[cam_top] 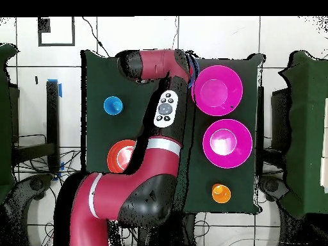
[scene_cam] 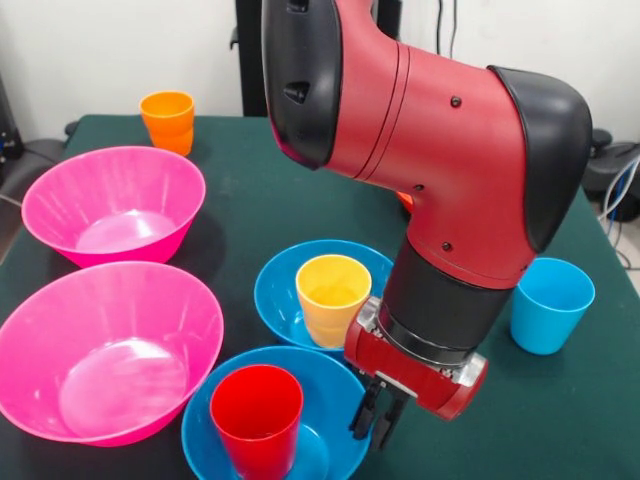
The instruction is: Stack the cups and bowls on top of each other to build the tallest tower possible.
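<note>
My gripper is low at the right rim of the front blue bowl, its dark fingers drawn close together astride that rim. A red cup stands upright in this bowl. Just behind, a yellow cup stands in the second blue bowl. A light blue cup stands alone on the cloth. The two pink bowls and the orange cup sit apart. The arm hides both blue bowls in the overhead view. No tower stands.
The orange-red bowl lies partly under the arm in the overhead view. The green cloth table ends close to the front bowls. The pink bowls and the orange cup line one side.
</note>
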{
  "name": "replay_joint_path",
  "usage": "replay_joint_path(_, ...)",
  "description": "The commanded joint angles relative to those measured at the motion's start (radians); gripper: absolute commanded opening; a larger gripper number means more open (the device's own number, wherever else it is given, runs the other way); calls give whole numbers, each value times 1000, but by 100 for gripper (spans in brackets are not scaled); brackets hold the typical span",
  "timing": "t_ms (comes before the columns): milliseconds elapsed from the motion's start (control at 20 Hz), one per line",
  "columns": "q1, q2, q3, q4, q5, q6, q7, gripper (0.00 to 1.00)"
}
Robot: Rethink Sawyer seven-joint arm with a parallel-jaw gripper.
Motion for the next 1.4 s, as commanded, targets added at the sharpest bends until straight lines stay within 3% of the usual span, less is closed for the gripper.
replay_joint_path(50,8,8,54,18,-7,95,34,0)
replay_joint_path(300,12,-22,-23,-54,-28,215,-12,0)
replay_joint_path(700,31,-55,-86,-78,-40,281,-36,0)
replay_joint_path(1250,36,-18,-125,-164,-17,360,-5,0)
replay_joint_path(1400,27,-21,-162,-226,-7,446,-33,0)
